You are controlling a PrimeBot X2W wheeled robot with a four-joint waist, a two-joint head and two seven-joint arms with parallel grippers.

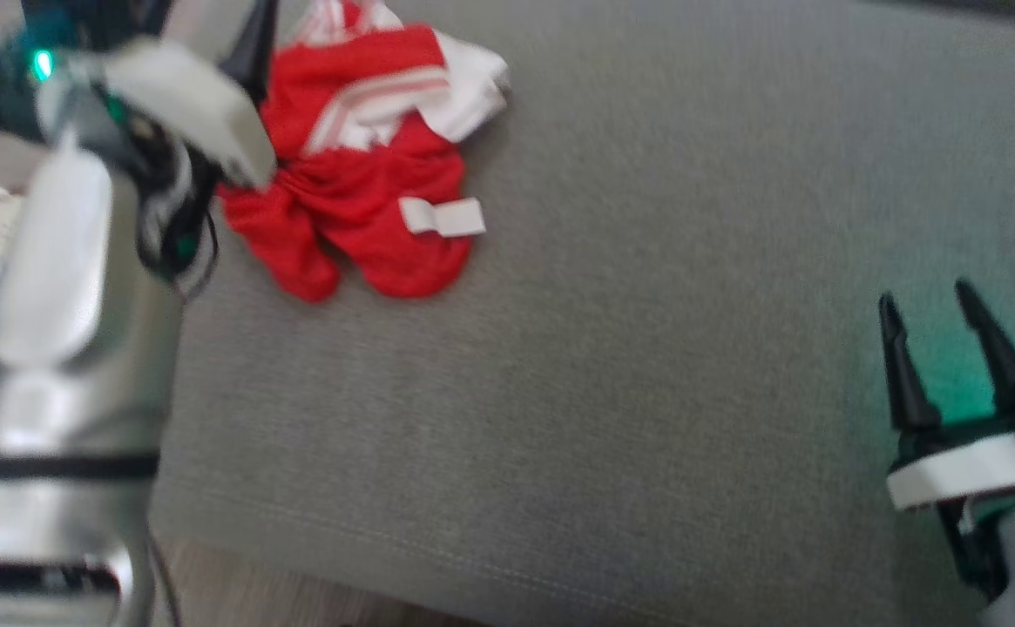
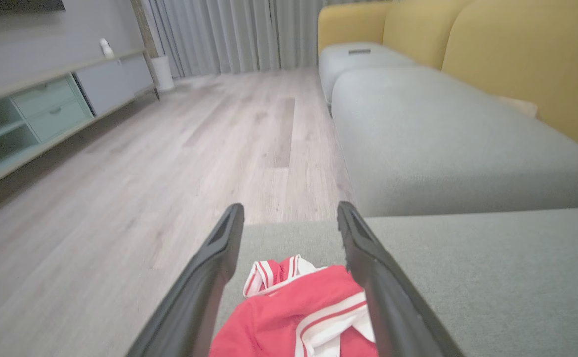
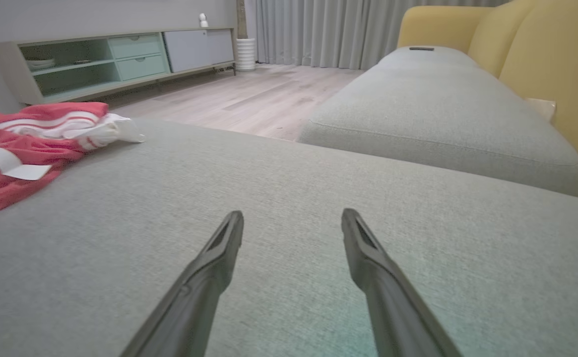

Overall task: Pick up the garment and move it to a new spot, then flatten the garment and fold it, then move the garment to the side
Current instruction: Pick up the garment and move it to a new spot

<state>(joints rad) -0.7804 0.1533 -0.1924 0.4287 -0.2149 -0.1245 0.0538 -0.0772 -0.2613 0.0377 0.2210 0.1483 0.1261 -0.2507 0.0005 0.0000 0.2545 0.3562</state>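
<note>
Garment, red with white stripes and a white tag, lies crumpled in a heap at the far left of a grey sofa cushion, close to the cushion's left edge. Left jaws hang open directly over the heap. Their two dark fingers are spread to either side of the red cloth in the left wrist view, with nothing gripped; whether the tips touch the fabric cannot be told. In the head view the left arm, pale and blurred, rises along the left edge beside the heap. Right jaws stand open and empty well apart from the garment, at the near right of the cushion, fingers pointing away over bare grey fabric. Beyond the cushion a second grey seat runs along yellow backrests. Further off lie a pale wooden floor, a low cabinet with green drawers, and grey curtains.
</note>
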